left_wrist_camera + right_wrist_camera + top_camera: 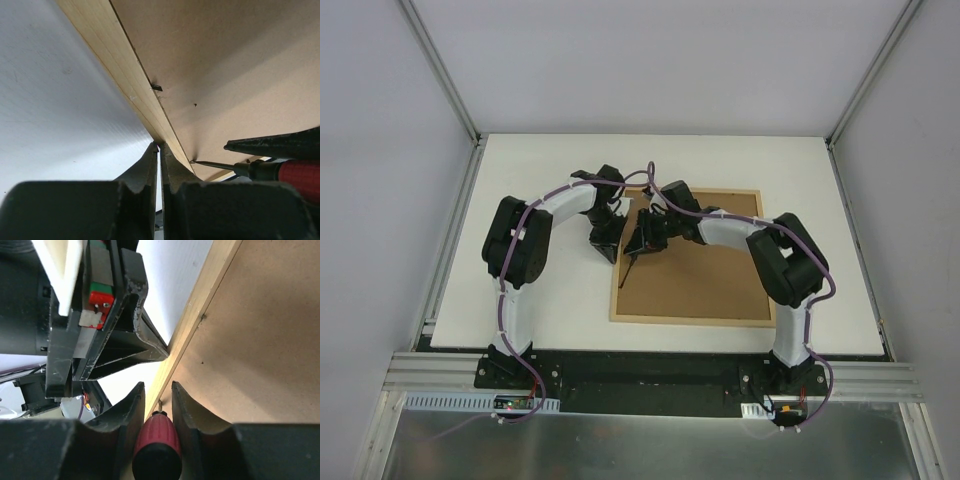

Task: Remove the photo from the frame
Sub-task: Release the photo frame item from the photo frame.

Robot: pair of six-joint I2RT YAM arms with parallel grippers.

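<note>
Screwdriver (156, 442) clamped in right fingers (127, 412), tip at frame (700, 290) edge, likely to pry back loose; left fingers (146, 167) together, bracing frame.

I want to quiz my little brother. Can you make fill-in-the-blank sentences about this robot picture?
The right fingers hold a screwdriver with a ____ handle.
The frame lies with its ____ back facing up.
The left fingers are ____, not open.
Missing words: red, brown, shut.
</note>
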